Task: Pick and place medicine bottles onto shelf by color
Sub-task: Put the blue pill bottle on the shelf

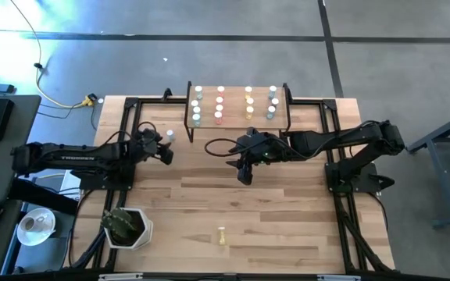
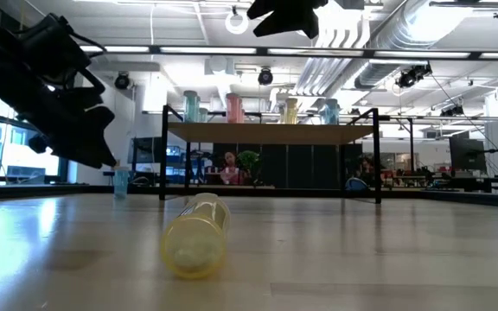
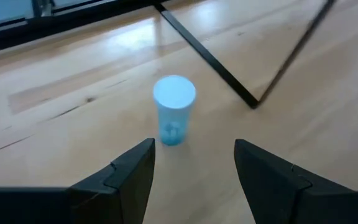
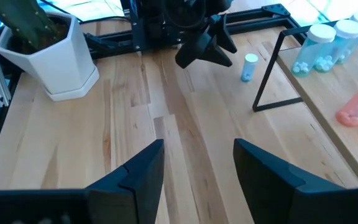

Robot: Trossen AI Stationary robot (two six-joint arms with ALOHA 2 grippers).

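Sixteen medicine bottles are standing on the shelf (image 1: 239,125) at the top centre of the high view: four green, four pink, four yellow, four blue. One more blue bottle (image 1: 170,135) is standing on the tabletop (image 1: 287,218) left of the shelf, just ahead of the left gripper (image 1: 165,154), which is about half open and empty. The right gripper (image 1: 244,176), equally open and empty, is hovering mid-frame, while a yellow bottle (image 1: 222,236) is lying at the bottom centre; no label writing is readable.

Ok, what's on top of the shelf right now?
The shelf holds four columns of capped bottles, sorted green, pink, yellow, blue. From the low view, only the front bottles show; those behind are covered.
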